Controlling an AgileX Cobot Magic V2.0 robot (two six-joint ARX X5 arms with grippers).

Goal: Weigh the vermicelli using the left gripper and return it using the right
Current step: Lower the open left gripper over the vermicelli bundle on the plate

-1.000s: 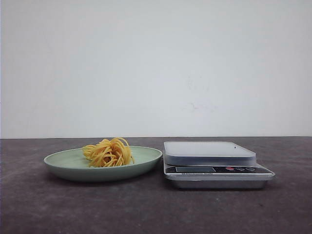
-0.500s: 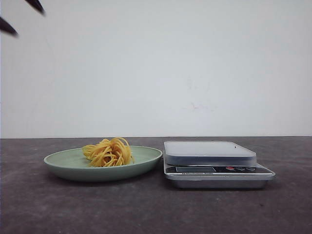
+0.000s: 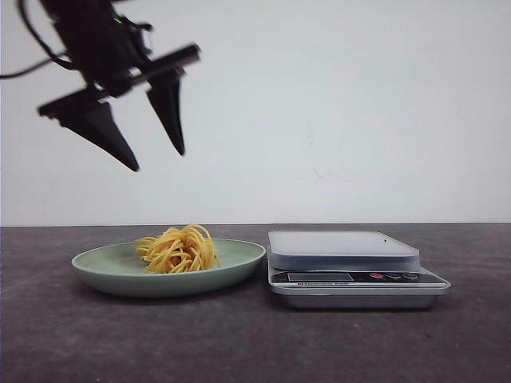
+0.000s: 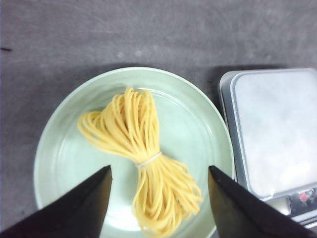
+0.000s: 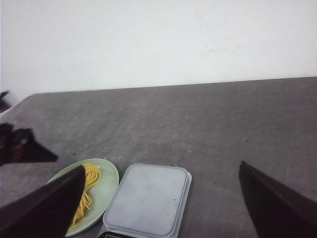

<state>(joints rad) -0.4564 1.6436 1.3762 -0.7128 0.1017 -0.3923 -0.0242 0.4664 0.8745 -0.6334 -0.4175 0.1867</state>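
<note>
**Nothing weighed yet: we are only reaching in**

Dark grey table [image 3: 80,343] under a plain white wall carries everything, and none of the task is done so far. Our scale [image 3: 351,267] sits toward the right edge, its platform bare. Beside it, nearly touching, stands the plate [image 3: 104,267]. Our left gripper [image 3: 156,159] hangs well above that plate, jaws spread wide and holding nothing. Our right gripper [image 5: 161,198] waits high and back, also spread wide and free. The vermicelli [image 4: 143,163] lies in the middle of the plate, tied at its waist. Left to us: grasp, lift to the scale, then return it with the right.
</note>
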